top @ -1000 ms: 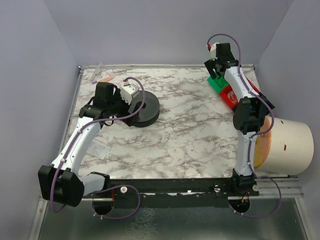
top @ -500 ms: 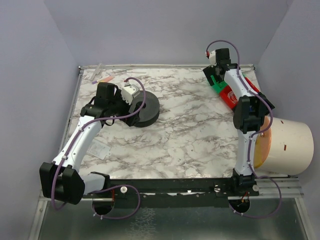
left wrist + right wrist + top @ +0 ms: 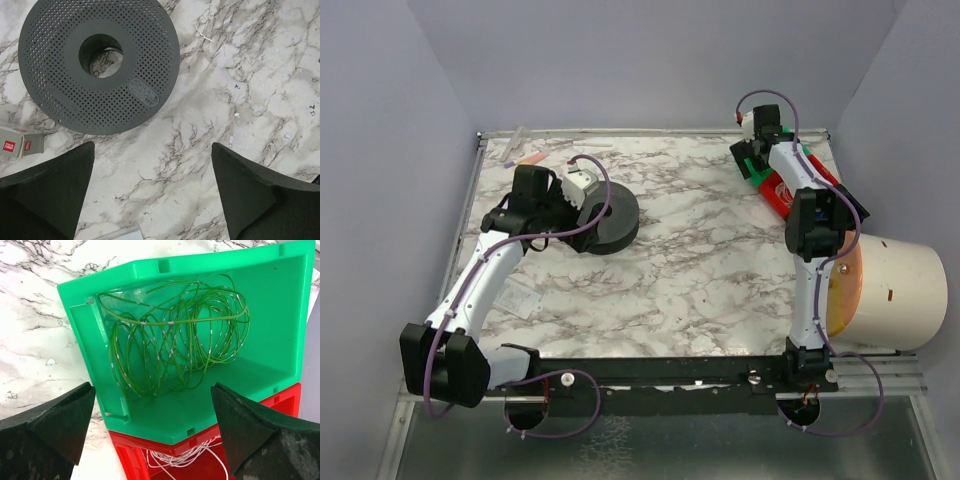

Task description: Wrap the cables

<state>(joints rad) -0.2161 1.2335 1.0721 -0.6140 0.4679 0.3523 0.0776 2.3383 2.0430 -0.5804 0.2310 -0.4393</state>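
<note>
The right pincer [image 3: 152, 392] has shifted slightly over the green bin [image 3: 260, 295].

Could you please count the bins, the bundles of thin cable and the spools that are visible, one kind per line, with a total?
Bins: 3, the green bin, the red bin and the black bin
Bundles of thin cable: 2, the green-looking cables in the green bin and the white cables in the red bin
Spools: 1, the black spool
Total: 6
</note>
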